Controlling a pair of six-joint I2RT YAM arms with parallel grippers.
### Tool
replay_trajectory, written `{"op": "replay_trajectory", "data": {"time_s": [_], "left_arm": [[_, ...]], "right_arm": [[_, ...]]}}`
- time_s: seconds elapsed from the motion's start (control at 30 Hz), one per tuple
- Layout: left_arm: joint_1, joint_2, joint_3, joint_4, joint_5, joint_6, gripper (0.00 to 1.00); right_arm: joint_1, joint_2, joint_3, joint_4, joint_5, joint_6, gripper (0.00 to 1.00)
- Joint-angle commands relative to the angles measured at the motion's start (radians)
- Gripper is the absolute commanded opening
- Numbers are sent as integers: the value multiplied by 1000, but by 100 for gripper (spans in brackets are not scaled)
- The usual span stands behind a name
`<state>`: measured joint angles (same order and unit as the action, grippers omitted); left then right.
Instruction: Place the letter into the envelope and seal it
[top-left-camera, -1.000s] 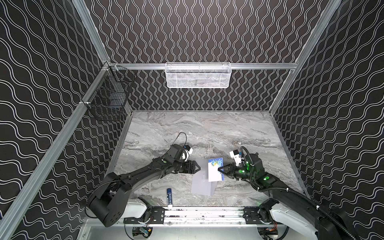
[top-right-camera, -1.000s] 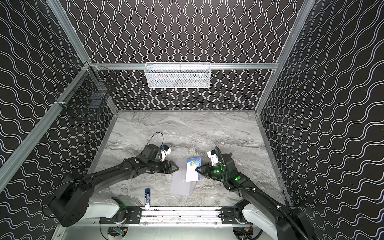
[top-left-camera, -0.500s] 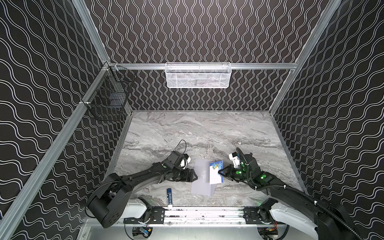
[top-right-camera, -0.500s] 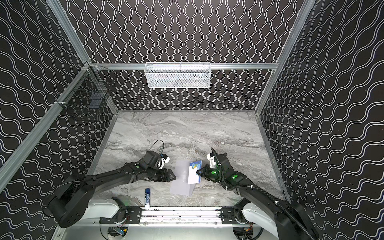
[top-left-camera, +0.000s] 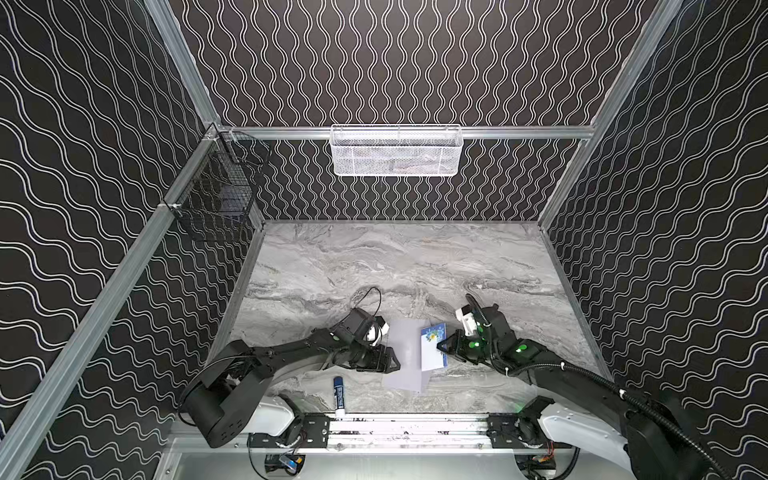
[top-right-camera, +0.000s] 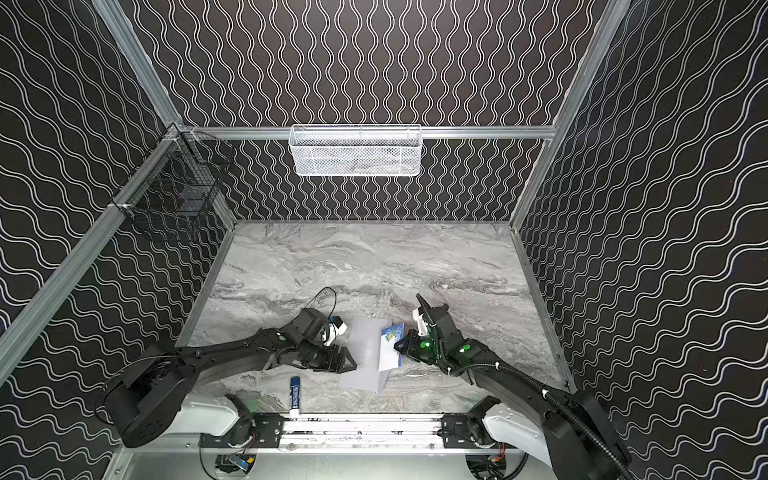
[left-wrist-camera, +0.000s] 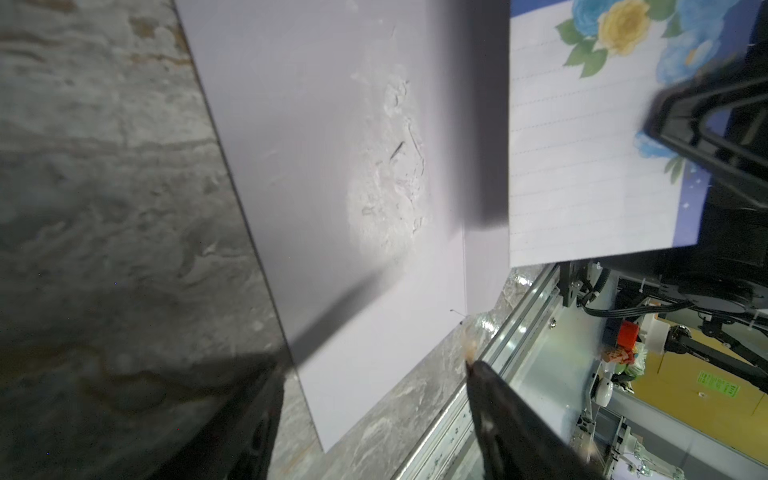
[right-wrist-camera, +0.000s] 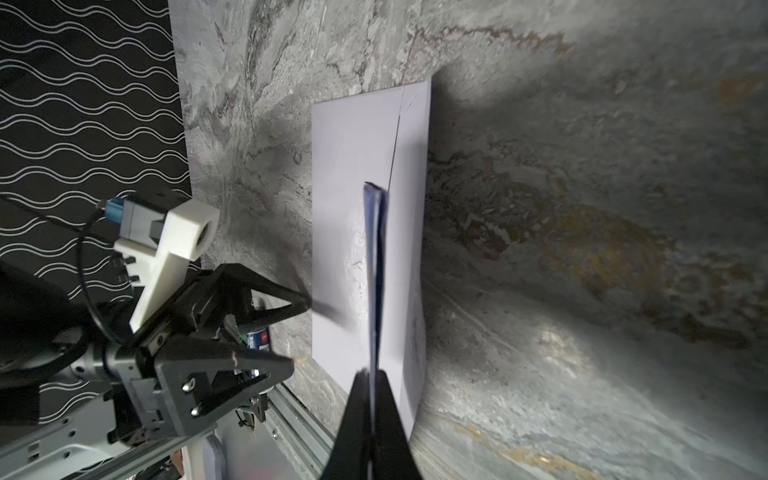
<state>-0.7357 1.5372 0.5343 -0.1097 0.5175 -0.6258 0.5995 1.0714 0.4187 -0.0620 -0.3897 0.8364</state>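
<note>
Your marble worktop (top-left-camera: 374, 257) carries the envelope (top-left-camera: 405, 353), flat near the front rail. The letter (top-left-camera: 432, 353) stands on edge over it, pinched in your clenched right claw (top-left-camera: 441, 347). Your left claw (top-left-camera: 395, 359) is spread at the envelope's left edge, gripping nothing. A blue-capped stick (top-left-camera: 338, 390) lies nearby.

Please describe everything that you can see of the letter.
The letter is a white, lined paper sheet with a blue border and printed blue and yellow flowers with green leaves. Seen edge-on, it looks folded double. The right claw, shut, pinches one edge and holds it raised and tilted over the pale envelope. Whether it touches the envelope, I cannot tell.
</note>
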Motion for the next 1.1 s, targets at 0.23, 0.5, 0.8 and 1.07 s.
{"op": "replay_trajectory", "data": {"time_s": [0.23,0.5,0.8,1.07], "left_arm": [[-47,14,-17,83,40,-25,74],[-73,7,-29,116,48,-34,74],[-72,-43,-20,84,-23,-15,80],[-70,2,-8,105,-19,-1,78]], "right_arm": [[2,31,34,-57,41,-51,0],[1,61,56,-82,58,-86,0],[3,82,52,-77,62,-87,0],[16,99,57,-70,72,-76,0]]}}
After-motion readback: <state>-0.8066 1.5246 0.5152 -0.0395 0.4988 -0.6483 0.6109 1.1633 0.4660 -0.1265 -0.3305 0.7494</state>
